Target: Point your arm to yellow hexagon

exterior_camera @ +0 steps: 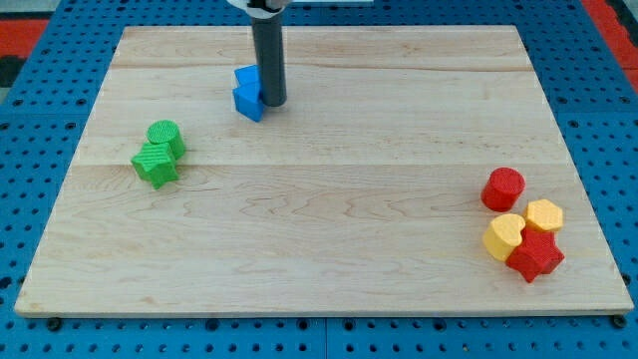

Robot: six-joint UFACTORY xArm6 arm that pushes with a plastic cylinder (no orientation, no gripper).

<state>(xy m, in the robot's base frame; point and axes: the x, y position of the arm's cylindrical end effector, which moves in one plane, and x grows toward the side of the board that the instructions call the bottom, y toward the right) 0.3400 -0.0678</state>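
Observation:
The yellow hexagon (544,215) lies at the view's lower right, in a cluster with a yellow rounded block (503,236), a red star (535,255) and a red cylinder (503,188). My tip (272,103) is at the view's upper middle, touching the right side of a blue block (248,94). It is far to the left of and above the yellow hexagon.
A green cylinder (164,136) and a green star (157,165) sit together at the view's left. The wooden board (319,199) rests on a blue perforated base (30,150).

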